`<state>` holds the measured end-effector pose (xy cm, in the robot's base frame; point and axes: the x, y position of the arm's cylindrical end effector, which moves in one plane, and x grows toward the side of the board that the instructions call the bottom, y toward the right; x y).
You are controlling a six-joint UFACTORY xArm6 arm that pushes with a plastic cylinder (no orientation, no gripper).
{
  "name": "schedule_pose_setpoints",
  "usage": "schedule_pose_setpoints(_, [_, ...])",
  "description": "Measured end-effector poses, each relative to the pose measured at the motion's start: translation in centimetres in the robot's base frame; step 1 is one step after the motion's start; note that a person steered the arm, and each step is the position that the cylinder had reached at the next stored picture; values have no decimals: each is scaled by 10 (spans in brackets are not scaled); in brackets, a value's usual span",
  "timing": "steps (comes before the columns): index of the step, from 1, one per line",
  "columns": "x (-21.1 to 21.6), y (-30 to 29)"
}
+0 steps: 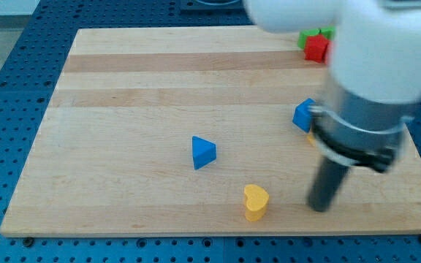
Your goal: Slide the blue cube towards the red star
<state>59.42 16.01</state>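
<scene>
The arm (375, 66) enters from the view's top right, its white housing blurred. Below it sits a dark collar, from which the straight dark rod descends, apparently slightly tilted. My tip (319, 208) rests low at the view's lower right.

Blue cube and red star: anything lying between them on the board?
In the camera view, only bare board shows between the blue cube and red star, though the arm's body covers part of that stretch.
</scene>
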Motion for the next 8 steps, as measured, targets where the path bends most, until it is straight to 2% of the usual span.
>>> schedule_pose_setpoints(1, [-8, 26])
schedule_pose_setpoints(4, [-101, -17])
schedule_pose_setpoints(5, [-154, -35])
schedule_pose_setpoints(7, [-303, -46])
schedule_pose_setpoints(8, [-335, -42])
